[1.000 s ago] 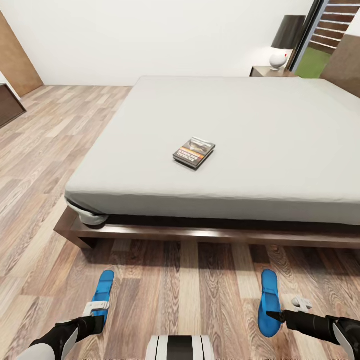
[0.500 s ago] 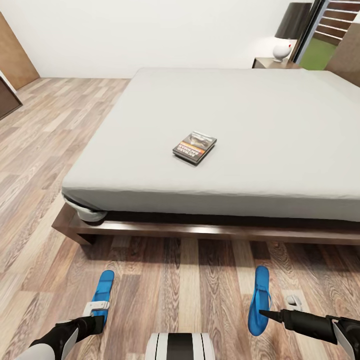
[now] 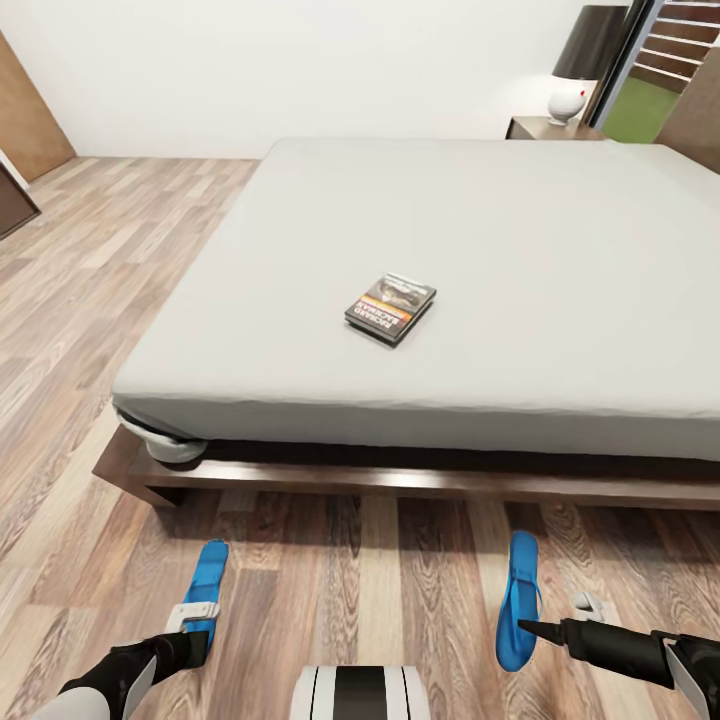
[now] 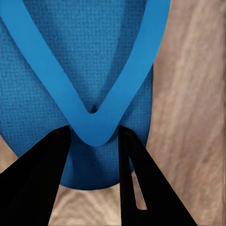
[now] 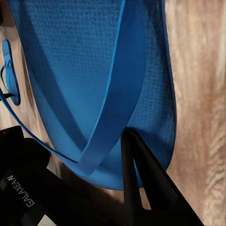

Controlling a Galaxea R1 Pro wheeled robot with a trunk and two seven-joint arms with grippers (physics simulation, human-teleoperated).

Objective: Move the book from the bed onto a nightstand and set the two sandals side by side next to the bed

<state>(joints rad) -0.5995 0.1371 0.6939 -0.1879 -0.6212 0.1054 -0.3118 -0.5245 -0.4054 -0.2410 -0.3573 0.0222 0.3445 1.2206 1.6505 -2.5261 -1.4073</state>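
The book (image 3: 390, 308) lies flat on the grey mattress of the bed (image 3: 560, 250), near its front edge. On the wood floor before the bed, my left gripper (image 3: 200, 624) is shut on one blue sandal (image 3: 208, 578). In the left wrist view its fingers (image 4: 141, 188) pinch the thong strap of that sandal (image 4: 84, 56). My right gripper (image 3: 525, 628) is shut on the other sandal (image 3: 520, 590), which is tipped on its edge. In the right wrist view one finger (image 5: 141, 183) presses against that sandal's (image 5: 70, 70) strap. A nightstand (image 3: 545, 127) stands at the bed's far right corner.
A white-based lamp (image 3: 572, 70) with a dark shade stands on the nightstand, beside a window (image 3: 665, 70). Dark furniture (image 3: 12, 195) sits at the left edge. Wood floor runs along the bed's left side. The bed's wooden frame (image 3: 400, 480) juts out low in front of me.
The right sandal has turned from flat onto its edge and shifted a little left in my right gripper. The camera has moved, so the bed sits slightly differently. The left sandal is unchanged.
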